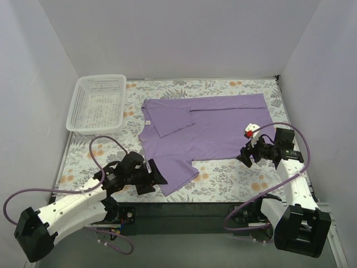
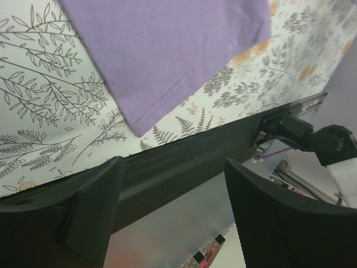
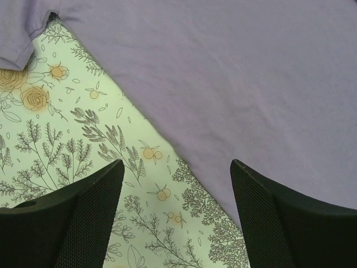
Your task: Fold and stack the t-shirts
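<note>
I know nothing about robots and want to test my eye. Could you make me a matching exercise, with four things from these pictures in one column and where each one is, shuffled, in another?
Things
1. lavender t-shirt
2. white basket
3. left tool
4. right tool

Places
A. at the far left corner of the floral cloth
B. open, at the shirt's near right edge
C. spread across the middle of the floral cloth
D. open, beside the shirt's near sleeve

Pairs: 1-C, 2-A, 3-D, 4-B
</note>
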### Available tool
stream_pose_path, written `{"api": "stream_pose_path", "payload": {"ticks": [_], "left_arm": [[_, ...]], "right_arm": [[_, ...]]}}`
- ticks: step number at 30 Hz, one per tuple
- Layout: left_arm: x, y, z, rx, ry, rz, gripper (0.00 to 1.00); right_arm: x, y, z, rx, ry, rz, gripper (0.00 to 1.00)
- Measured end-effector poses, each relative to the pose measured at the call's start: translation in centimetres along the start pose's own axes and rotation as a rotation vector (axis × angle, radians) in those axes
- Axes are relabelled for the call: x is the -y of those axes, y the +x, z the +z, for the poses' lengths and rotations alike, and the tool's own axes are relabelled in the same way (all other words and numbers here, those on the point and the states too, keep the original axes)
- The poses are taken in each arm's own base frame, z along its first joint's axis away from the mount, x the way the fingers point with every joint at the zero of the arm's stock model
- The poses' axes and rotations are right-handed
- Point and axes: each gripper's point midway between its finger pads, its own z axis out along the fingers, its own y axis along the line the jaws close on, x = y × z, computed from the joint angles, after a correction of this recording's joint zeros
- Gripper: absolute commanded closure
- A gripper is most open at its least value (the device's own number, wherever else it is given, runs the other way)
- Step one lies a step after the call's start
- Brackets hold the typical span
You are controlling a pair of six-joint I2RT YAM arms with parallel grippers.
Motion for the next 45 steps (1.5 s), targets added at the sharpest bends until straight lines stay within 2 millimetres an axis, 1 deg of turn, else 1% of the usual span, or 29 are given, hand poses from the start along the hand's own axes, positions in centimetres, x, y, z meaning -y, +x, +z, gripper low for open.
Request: {"api": "stream_pose_path", "payload": {"ticks": [5,9,11,12,17,19,24,28,30,35,41,45], "left_arm": [[-0.8,1.1,2.0,0.000,-0.098,-0.042,0.30],[-1.2,1.5,2.8,0.024,-0.141,-0.047,0.31],[-1.5,1.5,3.0,0.036,-0.159,-0.042,0.34],[-1.7,1.5,3.1,0.041,-0.170,-0.043,0.39],[-2.7,1.6,3.9,0.054,-0.223,-0.032,0.41],[-3.1,1.7,4.3,0.055,-0.239,-0.030,0.44],[-2.6,1.6,5.2,0.062,-0.229,-0.033,0.53],[-2.0,1.7,5.9,0.055,-0.229,-0.022,0.53],[-1.6,1.9,6.2,0.048,-0.226,-0.013,0.56],[-1.4,2.5,6.5,0.033,-0.222,0.000,0.57],[-1.4,2.8,6.4,0.027,-0.223,0.008,0.57],[-2.0,3.0,5.9,0.024,-0.237,0.012,0.58]], "right_arm": [[0.1,0.3,0.1,-0.007,-0.001,0.018,0.17],[0.1,0.5,0.1,-0.010,-0.003,0.027,0.17],[0.1,0.5,0.1,-0.012,-0.004,0.031,0.17],[0.1,0.5,0.1,-0.012,-0.004,0.032,0.17],[0.1,0.5,0.2,-0.012,-0.005,0.035,0.17],[0.1,0.5,0.1,-0.012,-0.005,0.036,0.17],[0.1,0.5,0.1,-0.012,-0.003,0.038,0.17],[0.2,0.5,0.1,-0.010,-0.001,0.041,0.17],[0.2,0.5,0.1,-0.009,-0.001,0.042,0.17],[0.2,0.5,0.0,-0.007,0.001,0.046,0.17],[0.3,0.6,0.0,-0.006,0.003,0.049,0.17],[0.4,0.6,-0.1,-0.004,0.005,0.051,0.17]]}}
